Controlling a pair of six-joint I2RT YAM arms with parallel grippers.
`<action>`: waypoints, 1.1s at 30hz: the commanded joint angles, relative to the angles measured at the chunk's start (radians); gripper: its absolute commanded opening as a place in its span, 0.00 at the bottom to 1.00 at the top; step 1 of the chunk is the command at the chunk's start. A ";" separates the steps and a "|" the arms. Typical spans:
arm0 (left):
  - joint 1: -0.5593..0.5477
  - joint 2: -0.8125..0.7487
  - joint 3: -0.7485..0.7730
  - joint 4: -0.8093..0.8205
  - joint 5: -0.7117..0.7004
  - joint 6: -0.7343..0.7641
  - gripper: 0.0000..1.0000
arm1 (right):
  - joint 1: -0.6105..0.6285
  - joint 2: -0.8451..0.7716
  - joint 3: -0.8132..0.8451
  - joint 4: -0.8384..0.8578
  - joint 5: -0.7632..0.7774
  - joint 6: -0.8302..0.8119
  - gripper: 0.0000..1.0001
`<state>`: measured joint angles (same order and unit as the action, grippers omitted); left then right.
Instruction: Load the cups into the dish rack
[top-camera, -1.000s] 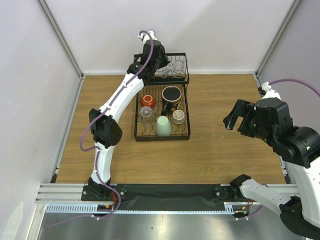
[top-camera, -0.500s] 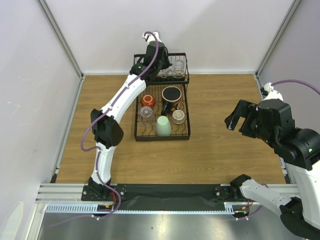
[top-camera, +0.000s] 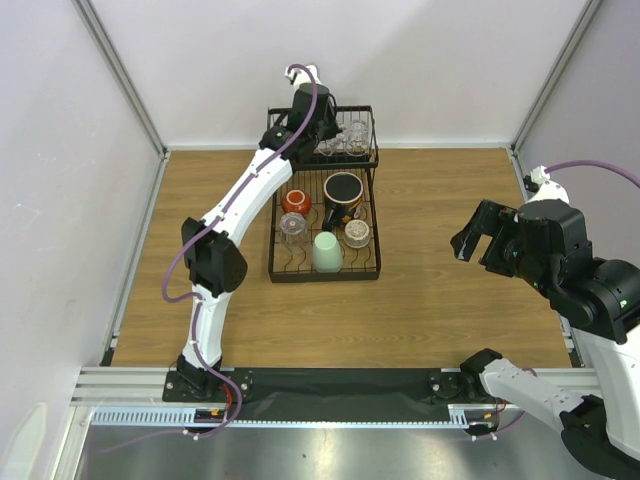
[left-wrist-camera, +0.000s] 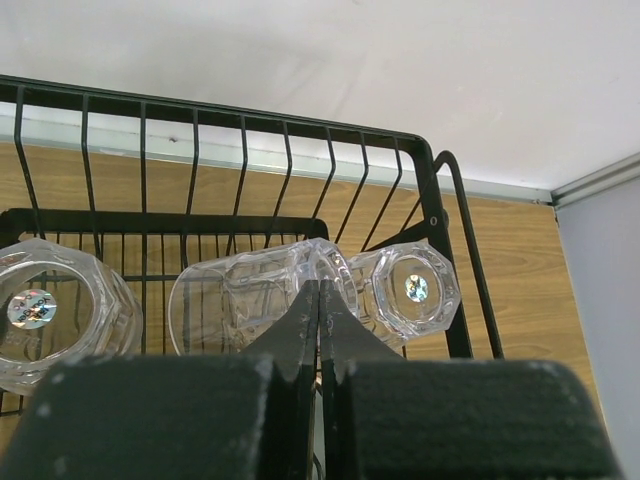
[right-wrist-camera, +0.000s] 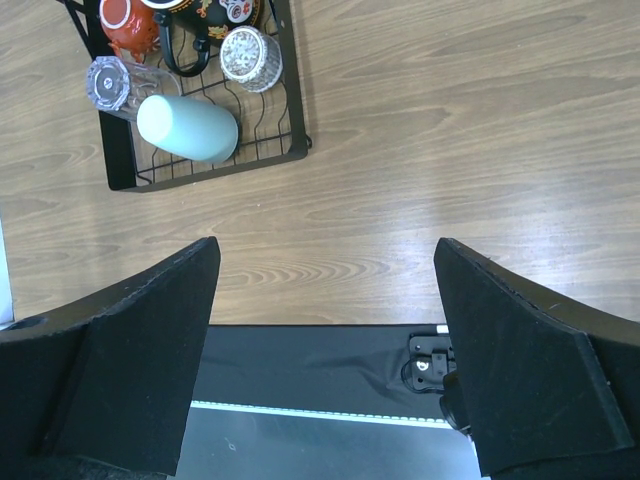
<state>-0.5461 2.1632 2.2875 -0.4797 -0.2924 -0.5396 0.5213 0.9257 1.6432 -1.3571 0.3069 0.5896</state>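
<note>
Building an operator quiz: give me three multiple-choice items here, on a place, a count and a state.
1. The mint-green cup is: A) held in the air B) in the flat tray of the dish rack C) outside the rack
2. Cups in that tray: A) two B) eight C) five
3. The right gripper is: A) open, empty B) shut on a glass C) shut on a mug
Key: B, it lies at the tray's near edge; C, with it a red mug, black-rimmed mug, two glasses; A, fingers wide apart, nothing between.
</note>
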 joint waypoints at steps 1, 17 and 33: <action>0.002 0.012 0.053 -0.003 -0.033 0.036 0.00 | -0.004 0.001 0.013 -0.033 0.017 -0.022 0.94; -0.008 -0.071 -0.014 0.107 -0.016 -0.029 0.00 | -0.006 0.005 0.024 -0.045 0.026 -0.045 0.95; -0.011 0.035 0.066 0.041 0.038 -0.065 0.01 | -0.009 -0.001 0.049 -0.080 0.043 -0.042 0.95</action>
<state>-0.5499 2.1796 2.3039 -0.4446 -0.2768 -0.5865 0.5167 0.9310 1.6527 -1.3579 0.3248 0.5568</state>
